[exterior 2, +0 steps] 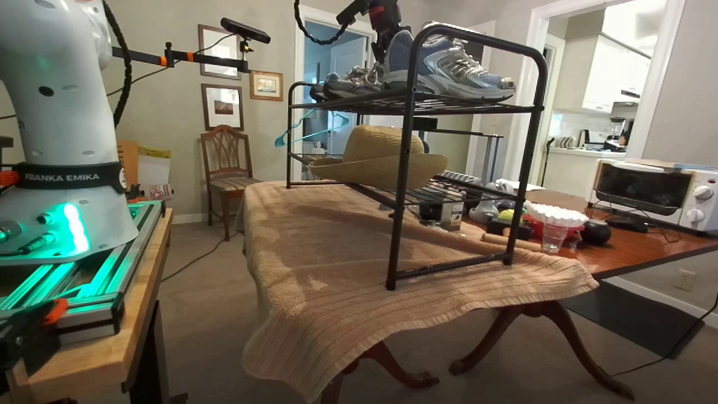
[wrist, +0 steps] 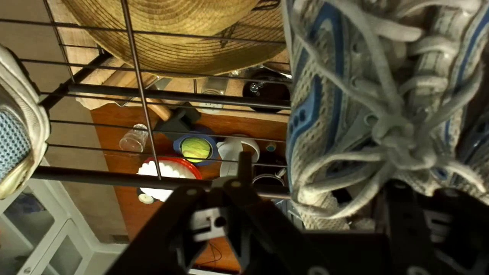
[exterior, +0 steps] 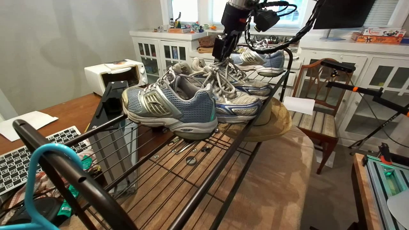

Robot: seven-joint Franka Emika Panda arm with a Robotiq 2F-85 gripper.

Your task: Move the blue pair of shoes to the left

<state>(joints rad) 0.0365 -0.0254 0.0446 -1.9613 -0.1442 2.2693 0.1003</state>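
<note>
Hanging with jaws apart, gripper [wrist: 321,172] at the blue shoes [exterior: 238,103], dark rack [exterior 2: 404,163] beneath

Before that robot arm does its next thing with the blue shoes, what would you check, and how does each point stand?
1. Gripper over the blue pair of shoes: ok, it reaches down to them.
2. Fingers spread: ok, they stand apart in the wrist view.
3. Firm grip on a shoe: not ok, a gap shows between it and one finger.
4. Laces clear of the gripper: cannot tell, loose loops hang near it.
5. Room beside the pair: not ok on one side, where a silver-and-blue sneaker stands close.
6. Straw hat out of the way: ok, it sits lower than the shoes.
</note>
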